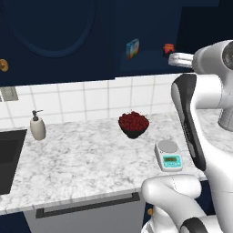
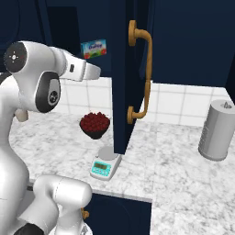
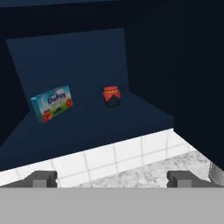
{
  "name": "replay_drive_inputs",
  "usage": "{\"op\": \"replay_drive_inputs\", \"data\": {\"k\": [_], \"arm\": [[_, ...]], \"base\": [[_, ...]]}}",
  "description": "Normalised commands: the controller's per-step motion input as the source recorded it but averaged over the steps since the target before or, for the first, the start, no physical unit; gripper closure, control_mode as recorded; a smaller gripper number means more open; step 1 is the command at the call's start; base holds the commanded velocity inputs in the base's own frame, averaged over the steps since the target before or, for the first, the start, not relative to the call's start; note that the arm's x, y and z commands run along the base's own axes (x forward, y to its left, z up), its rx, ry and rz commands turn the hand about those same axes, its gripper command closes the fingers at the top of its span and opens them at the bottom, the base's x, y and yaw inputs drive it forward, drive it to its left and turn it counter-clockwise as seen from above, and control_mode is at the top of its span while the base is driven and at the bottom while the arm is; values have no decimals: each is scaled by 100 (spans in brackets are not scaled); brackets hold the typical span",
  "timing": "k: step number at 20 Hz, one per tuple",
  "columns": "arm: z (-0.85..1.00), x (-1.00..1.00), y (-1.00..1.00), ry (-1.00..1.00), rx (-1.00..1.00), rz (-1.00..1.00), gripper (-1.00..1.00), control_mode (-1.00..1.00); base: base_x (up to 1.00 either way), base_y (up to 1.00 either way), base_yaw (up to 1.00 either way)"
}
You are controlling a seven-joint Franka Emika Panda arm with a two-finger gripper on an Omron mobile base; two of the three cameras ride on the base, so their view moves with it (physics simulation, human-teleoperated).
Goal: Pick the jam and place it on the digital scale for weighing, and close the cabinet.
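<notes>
The jam, a tiny red jar with a dark lower part, stands upright at the back of the open cabinet's shelf, well ahead of my gripper. The gripper is open and holds nothing, and its fingertips sit wide apart just outside the shelf's front edge. From the left base the jam shows just above my white hand. The digital scale rests on the marble counter below, its platter bare. The navy cabinet door with its gold handle stands open, above the scale.
A blue box lies on the shelf left of the jam. A dark bowl of red berries sits behind the scale. A soap dispenser and sink are at the left, a grey canister at the right.
</notes>
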Motion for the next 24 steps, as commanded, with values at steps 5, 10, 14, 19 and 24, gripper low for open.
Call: {"op": "replay_drive_inputs", "data": {"k": [5, 10, 14, 19, 24], "arm": [[4, 57, -1, 1, 0, -11, -100, -100], [3, 68, -11, 8, 0, -3, -100, -100], [0, 62, -25, 14, 0, -1, -100, -100], [0, 49, -37, 5, 0, 0, -100, -100], [-2, 51, -12, 0, 0, 0, -100, -100]], "base": [[0, 0, 0], [0, 0, 0], [0, 0, 0], [0, 0, 0], [0, 0, 0]]}}
